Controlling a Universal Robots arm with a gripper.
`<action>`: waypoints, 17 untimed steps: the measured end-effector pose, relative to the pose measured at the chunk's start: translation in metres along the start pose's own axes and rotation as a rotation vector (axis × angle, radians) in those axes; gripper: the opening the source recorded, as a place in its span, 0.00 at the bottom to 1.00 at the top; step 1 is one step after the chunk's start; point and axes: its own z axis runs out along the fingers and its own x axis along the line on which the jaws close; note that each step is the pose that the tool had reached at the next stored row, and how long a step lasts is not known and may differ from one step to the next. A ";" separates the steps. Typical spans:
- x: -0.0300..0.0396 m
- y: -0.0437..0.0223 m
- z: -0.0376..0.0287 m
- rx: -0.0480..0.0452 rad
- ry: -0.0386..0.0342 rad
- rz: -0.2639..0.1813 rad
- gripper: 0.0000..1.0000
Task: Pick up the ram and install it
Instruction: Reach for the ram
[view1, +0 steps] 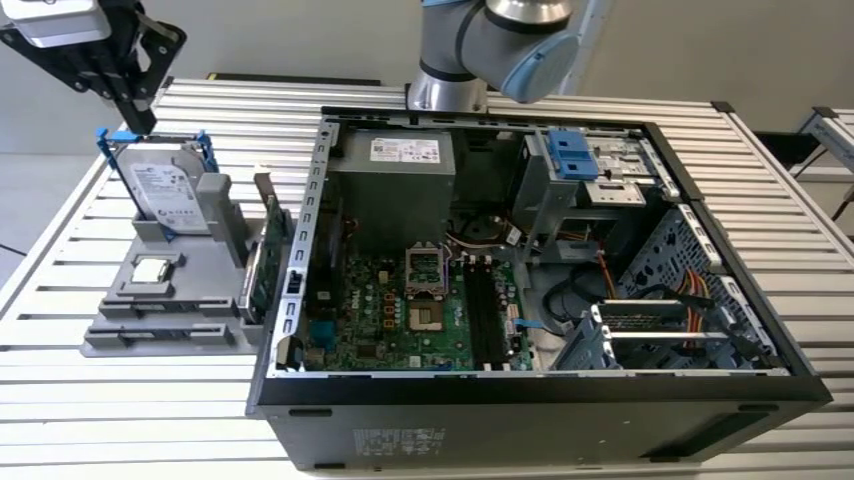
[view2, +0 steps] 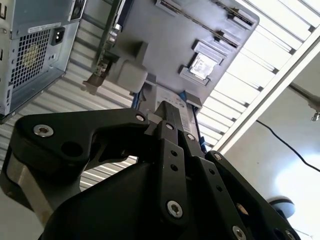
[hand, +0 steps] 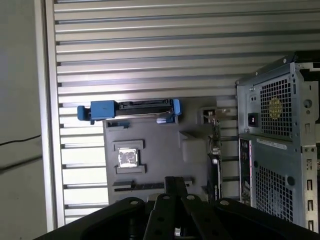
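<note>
Exterior view shows clenched, empty tool (view1: 139, 120) above blue-framed hard drive (view1: 167, 195), motherboard (view1: 387, 310) in open case; first wrist view shows power-supply grille (hand: 275, 107).

Long, narrow dark-green circuit-board ram (view1: 254, 278): stands on its long edge along the grey holder (view1: 160, 338), just beside the larger green card (view1: 280, 255), outside the open computer case (view1: 534, 398), not yet installed.

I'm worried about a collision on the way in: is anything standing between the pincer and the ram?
Sideways, yes: the pincer hangs over the upright hard drive, and that drive and the processor lie between it and the ram. Nothing visible covers the ram from above.
</note>
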 end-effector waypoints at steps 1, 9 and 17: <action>0.0016 -0.0001 0.0000 0.0000 0.0001 -0.001 0.00; 0.0135 -0.0008 -0.0002 0.0000 0.0004 -0.006 0.00; 0.0193 -0.0011 -0.0002 -0.0004 0.0019 -0.039 0.00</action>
